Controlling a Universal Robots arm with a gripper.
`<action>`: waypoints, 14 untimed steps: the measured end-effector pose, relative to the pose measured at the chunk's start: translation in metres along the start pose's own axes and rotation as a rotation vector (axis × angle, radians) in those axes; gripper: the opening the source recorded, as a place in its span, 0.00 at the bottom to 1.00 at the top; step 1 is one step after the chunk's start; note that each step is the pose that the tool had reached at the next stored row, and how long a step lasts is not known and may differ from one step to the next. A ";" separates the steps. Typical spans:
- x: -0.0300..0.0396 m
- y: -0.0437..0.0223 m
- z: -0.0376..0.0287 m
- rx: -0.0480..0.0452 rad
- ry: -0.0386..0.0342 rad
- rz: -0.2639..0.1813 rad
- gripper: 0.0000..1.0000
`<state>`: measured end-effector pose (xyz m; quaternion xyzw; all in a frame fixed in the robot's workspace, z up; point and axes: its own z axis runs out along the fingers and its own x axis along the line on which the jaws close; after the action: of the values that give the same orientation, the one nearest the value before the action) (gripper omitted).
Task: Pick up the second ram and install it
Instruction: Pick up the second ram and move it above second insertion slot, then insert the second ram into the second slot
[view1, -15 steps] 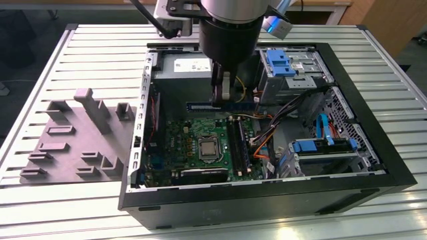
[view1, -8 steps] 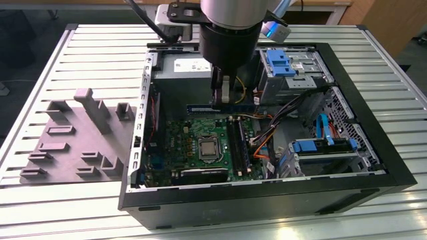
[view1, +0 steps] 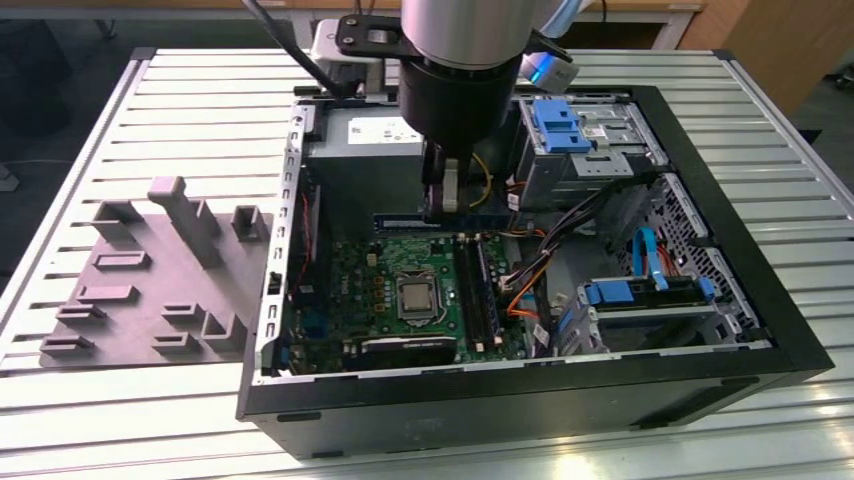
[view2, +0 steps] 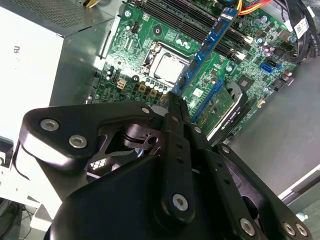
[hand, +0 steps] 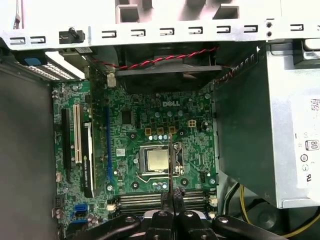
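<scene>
The ram (view1: 400, 221), a thin flat stick whose edge shows blue in the second wrist view (view2: 207, 47), hangs on edge above the green motherboard (view1: 360, 275), crosswise to the long black slots (view1: 470, 280) beside the square silver chip (view1: 418, 296). The black gripper (view1: 447, 205) pinches it near mid-length, fingers flat against both faces. Around them stands the open black metal case (view1: 534, 385) on a ribbed metal table (view1: 187, 90), with a grey plastic block of posts (view1: 160, 270) beside it.
</scene>
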<state>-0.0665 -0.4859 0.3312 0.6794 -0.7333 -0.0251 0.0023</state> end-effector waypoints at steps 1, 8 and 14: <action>0.0000 0.0000 0.0007 0.0000 0.0000 0.000 0.12; 0.0001 -0.0005 0.0054 0.0000 0.0000 0.000 0.12; 0.0001 -0.0006 0.0062 0.0000 0.0000 0.000 0.12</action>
<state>-0.0662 -0.4859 0.3250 0.6794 -0.7334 -0.0251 0.0023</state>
